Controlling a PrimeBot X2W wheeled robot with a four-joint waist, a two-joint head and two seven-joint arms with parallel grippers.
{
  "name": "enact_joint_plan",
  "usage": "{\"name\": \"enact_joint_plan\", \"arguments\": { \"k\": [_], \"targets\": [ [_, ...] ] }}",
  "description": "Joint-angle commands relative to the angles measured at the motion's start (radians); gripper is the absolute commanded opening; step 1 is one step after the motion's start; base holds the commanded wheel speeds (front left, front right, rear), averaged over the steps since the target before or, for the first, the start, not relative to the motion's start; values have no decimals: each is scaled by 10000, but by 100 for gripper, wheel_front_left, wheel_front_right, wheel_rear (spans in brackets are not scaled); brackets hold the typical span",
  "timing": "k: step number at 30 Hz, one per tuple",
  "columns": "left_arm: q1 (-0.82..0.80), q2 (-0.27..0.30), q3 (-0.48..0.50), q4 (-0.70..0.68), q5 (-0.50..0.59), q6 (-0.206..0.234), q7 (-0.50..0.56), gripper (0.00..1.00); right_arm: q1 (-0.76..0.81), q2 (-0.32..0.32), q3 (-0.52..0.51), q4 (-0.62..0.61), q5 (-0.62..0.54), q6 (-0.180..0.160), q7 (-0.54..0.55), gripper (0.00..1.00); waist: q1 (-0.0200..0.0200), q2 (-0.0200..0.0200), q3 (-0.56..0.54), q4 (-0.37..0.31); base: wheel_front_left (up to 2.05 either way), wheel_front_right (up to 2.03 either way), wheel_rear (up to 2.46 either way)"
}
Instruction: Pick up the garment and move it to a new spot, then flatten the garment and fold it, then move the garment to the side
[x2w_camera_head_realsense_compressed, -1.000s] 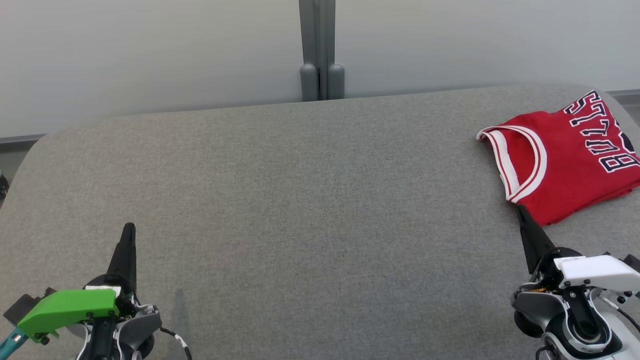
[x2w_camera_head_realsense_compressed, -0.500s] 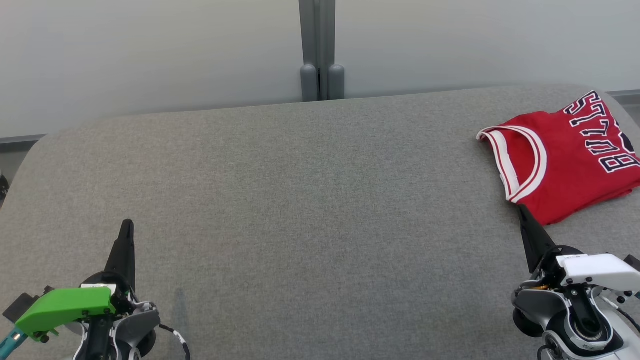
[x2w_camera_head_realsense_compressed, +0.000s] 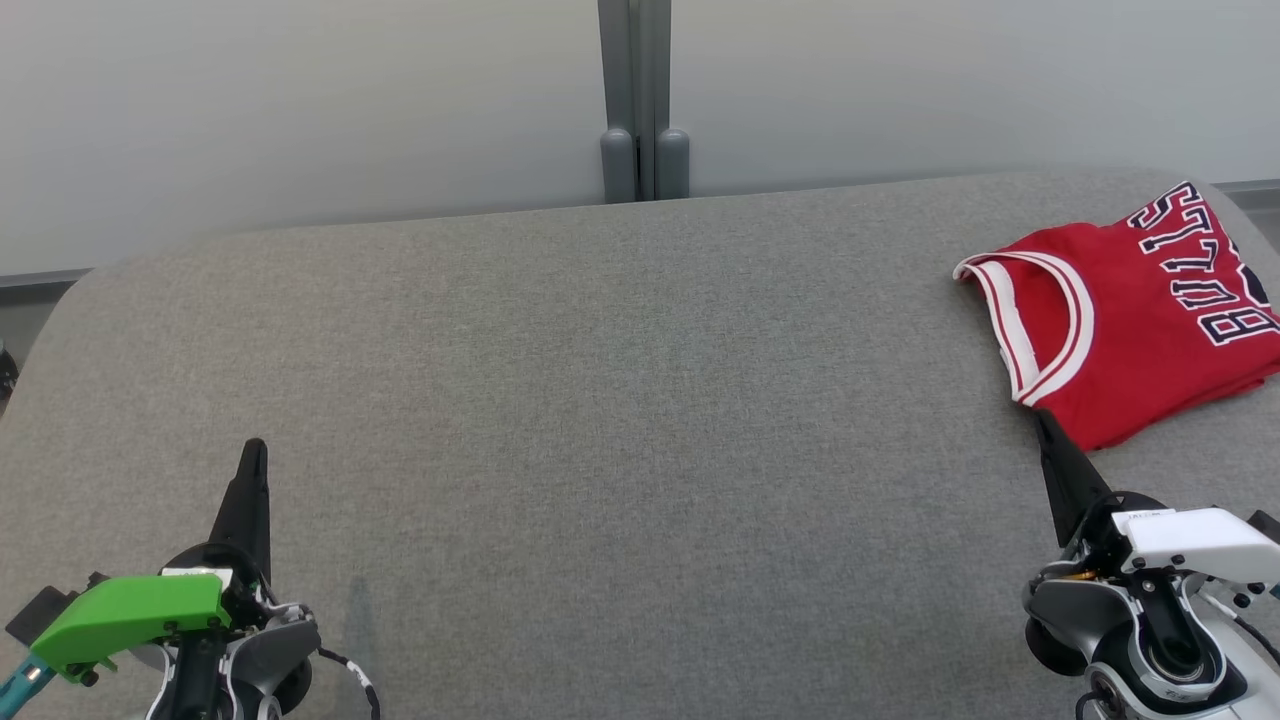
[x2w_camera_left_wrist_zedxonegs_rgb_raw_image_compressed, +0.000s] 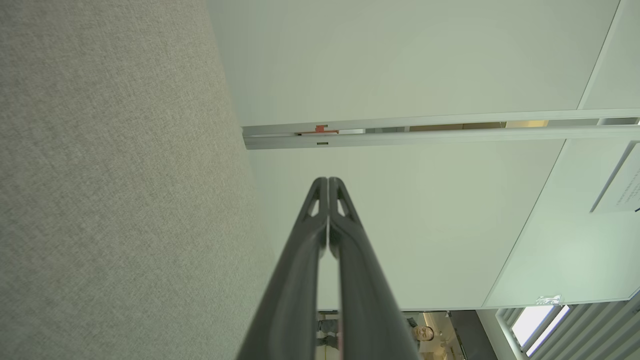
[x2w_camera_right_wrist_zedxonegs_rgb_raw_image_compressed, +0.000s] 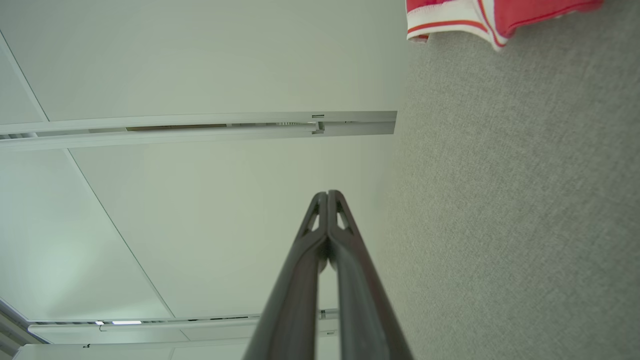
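Jersey: Your red Bulls jersey (x2w_camera_head_realsense_compressed: 1130, 320) lies folded on the grey bench (x2w_camera_head_realsense_compressed: 640, 420) at the right of the head view, cut off by the frame's right edge. Its white-trimmed opening faces left and the lettering runs up the right side.
Left jaws: Pressed fully together and holding nothing. In the left wrist view the two dark fingers (x2w_camera_left_wrist_zedxonegs_rgb_raw_image_compressed: 300, 280) meet along their length. In the head view they point up from the lower left over bare bench, well apart from the jersey.
Right jaws: Also pressed together and empty; the fingers (x2w_camera_right_wrist_zedxonegs_rgb_raw_image_compressed: 295, 290) meet at the tip. In the head view they rise from the lower right, with the tip just beside the jersey's lower left edge. It does not touch the jersey.
Right wrist view: The jersey's striped trim sits at the top right, clear of the fingertips.
Wrist covers: Green cover (x2w_camera_head_realsense_compressed: 130, 615) lower left, white cover (x2w_camera_head_realsense_compressed: 1195, 535) lower right.
Background: Pale wall panels, with a grey post (x2w_camera_head_realsense_compressed: 640, 100) at top centre.
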Motion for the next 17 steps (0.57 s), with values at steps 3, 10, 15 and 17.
{"name": "enact_joint_plan", "arguments": {
  "k": [3,10,15,17],
  "targets": [
    [-118,-6,46,-44,-5,-45,49,0,-144,-86,51,-59,87,4,-63,0,0,0,1,0,0,0,0],
    [-118,-8,50,-46,-1,-44,53,0,-142,-128,114,-81,128,4,-127,0,0,0,2,0,0,0,0],
    [-117,-9,51,-46,2,-44,56,0,-148,-155,151,-100,172,4,-143,0,0,0,2,0,0,0,0],
    [-117,-10,51,-47,3,-44,57,0,-151,-167,168,-108,194,4,-166,0,0,0,2,0,0,0,0]
  ]
}}
